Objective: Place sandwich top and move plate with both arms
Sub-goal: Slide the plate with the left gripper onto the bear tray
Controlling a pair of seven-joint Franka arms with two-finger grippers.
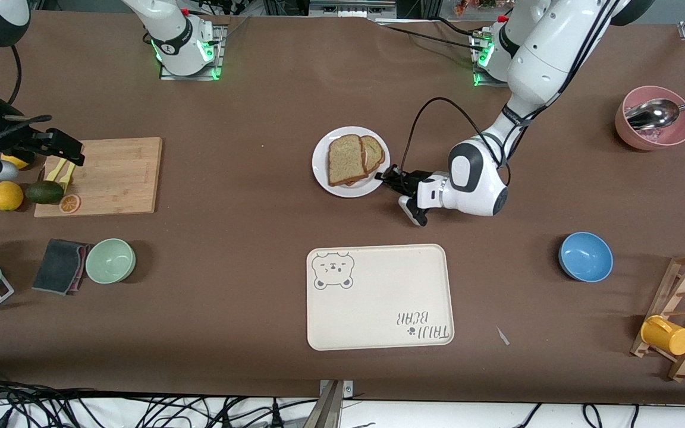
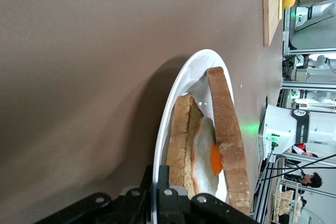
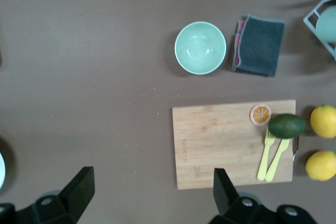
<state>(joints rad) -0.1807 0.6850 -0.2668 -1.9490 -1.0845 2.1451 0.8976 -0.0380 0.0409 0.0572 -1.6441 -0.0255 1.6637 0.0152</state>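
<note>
The plate (image 1: 351, 161) sits on the brown table (image 1: 247, 196) near its middle, farther from the front camera than the cream tray (image 1: 379, 296) with the bear drawing. The sandwich top (image 1: 346, 159) lies on the plate, resting over a fried egg (image 2: 206, 156) and a smaller bread slice (image 1: 373, 151); in the left wrist view the egg is sandwiched between the two slices, its yolk visible at the edge.

The left gripper (image 1: 387, 177) is low at the plate's rim on the side toward the left arm's end of the table. Its fingers are fully closed on the rim of the plate, as the left wrist view shows the white rim entering between the black finger bases.

The right gripper (image 1: 72, 156) hangs above the wooden cutting board (image 1: 104, 176) at the right arm's end of the table. Its fingers (image 3: 79, 190) stand wide apart and hold nothing. This arm waits.

On or at the cutting board are a pair of yellow forks (image 3: 273, 158), an avocado (image 1: 45, 191), an orange slice (image 1: 69, 204) and two whole lemons (image 1: 6, 195). Nearer the front camera than the board lie a pale green bowl (image 1: 110, 260) and a dark cloth (image 1: 60, 266), just beside each other.

Toward the left arm's end of the table stand a pink bowl (image 1: 654, 119) containing a metal spoon (image 1: 654, 113), a blue bowl (image 1: 585, 256), and a wooden rack (image 1: 684, 315) bearing a yellow cup (image 1: 666, 334)
</note>
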